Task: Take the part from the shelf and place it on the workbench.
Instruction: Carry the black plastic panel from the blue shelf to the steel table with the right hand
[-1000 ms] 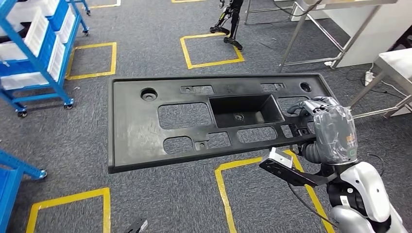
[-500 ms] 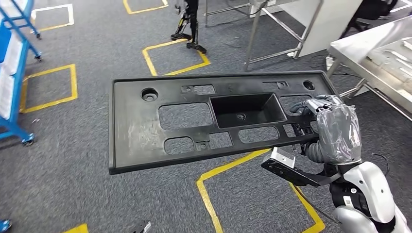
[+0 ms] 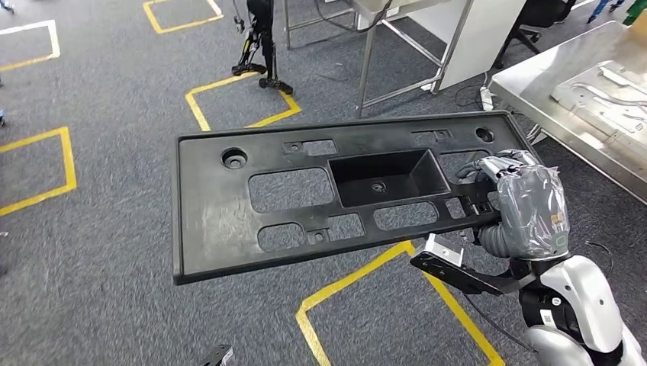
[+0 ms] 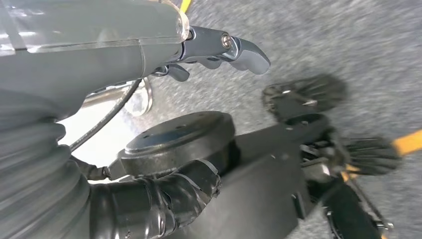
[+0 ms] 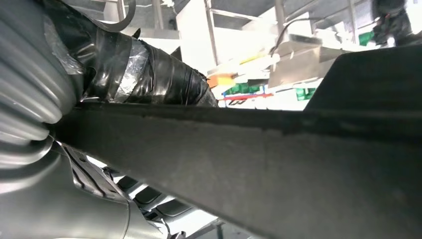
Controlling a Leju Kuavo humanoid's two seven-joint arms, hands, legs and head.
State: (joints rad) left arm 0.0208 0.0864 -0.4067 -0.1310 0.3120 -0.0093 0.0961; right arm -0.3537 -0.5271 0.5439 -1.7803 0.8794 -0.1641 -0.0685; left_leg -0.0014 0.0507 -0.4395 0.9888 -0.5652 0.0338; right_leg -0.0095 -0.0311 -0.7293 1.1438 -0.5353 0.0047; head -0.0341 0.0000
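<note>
Head view: a long black panel (image 3: 305, 198) is carried flat above the carpeted floor (image 3: 99, 252), its long axis running from 9 to 3 o'clock. It is clamped at its 3 o'clock end by the right robot hand (image 3: 503, 187). The steel worktop (image 3: 549, 107) lies toward 2 o'clock, nearer the right arm. The left robot hand (image 4: 219, 47) hangs with fingers apart, nothing held.
</note>
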